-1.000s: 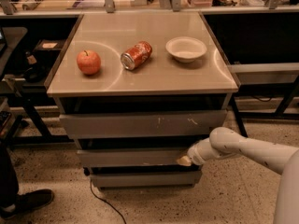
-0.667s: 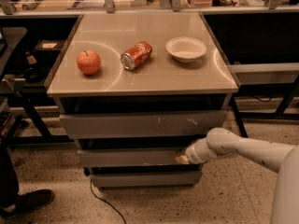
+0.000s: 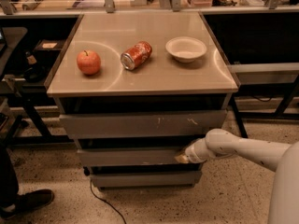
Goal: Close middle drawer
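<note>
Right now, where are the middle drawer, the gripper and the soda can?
middle drawer (image 3: 126,157): camera view, centre of its plain grey front.
gripper (image 3: 181,158): camera view, its tip, at that front's right end.
soda can (image 3: 136,55): camera view, middle of its red side.

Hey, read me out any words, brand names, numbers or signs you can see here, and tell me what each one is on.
No text here can be read.
Red soda can: printing on its side, too blurred to read.
Top drawer front: the white marks are scratches, not letters.
Middle drawer: plain front with no label. The gripper is at the front's right end.
</note>
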Action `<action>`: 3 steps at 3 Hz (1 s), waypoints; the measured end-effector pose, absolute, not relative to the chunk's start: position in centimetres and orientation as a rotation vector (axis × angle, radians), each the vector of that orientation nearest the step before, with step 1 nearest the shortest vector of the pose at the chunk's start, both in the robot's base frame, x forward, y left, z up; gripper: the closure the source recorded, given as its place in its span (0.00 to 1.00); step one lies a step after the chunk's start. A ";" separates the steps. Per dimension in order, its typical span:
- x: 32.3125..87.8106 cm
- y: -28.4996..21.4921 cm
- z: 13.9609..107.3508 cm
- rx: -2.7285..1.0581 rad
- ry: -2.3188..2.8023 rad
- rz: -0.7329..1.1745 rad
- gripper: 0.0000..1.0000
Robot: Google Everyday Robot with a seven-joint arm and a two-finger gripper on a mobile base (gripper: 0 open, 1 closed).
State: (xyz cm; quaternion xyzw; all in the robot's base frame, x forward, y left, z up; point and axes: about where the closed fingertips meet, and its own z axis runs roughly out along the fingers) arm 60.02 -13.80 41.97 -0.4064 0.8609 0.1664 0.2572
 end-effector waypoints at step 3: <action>46.3 -25.8 48.5 -0.888 2.768 0.480 0.88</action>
